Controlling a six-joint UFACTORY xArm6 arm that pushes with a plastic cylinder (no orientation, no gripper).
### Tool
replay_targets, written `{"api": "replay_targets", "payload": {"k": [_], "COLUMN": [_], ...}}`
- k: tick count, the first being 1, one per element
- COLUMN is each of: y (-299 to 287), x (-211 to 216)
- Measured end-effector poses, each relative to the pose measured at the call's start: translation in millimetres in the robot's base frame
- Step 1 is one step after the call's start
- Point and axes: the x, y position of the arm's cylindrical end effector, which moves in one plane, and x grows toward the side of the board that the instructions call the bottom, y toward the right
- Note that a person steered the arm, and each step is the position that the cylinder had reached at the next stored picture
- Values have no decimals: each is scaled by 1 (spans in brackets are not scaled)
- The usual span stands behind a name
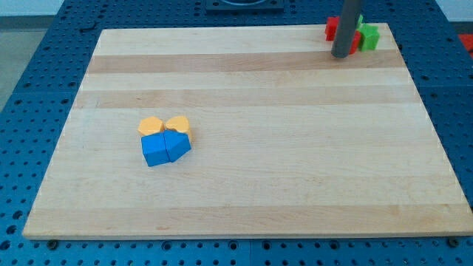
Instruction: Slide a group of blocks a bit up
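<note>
My tip (342, 55) rests on the wooden board (244, 185) near its top right corner. Right behind the rod sit red blocks (332, 29) and green blocks (368, 37), partly hidden by it; their shapes are hard to make out. Far off, at the view's left middle, a tight cluster lies together: two yellow rounded blocks (151, 125) (177, 123) side by side, with a blue cube (154, 150) and a blue angular block (177, 144) touching just below them. The tip is far to the upper right of this cluster.
The board lies on a blue perforated table (44, 89). The board's right edge and top edge are close to the red and green blocks.
</note>
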Motion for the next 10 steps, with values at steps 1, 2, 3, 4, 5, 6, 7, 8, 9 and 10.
{"api": "replay_targets", "payload": {"k": [1, 2, 3, 4, 5, 6, 7, 8, 9, 10], "y": [-8, -13, -8, -16, -46, -70, -85, -103, -118, -120], "x": [8, 40, 73, 124, 157, 169, 173, 198, 216, 234]}}
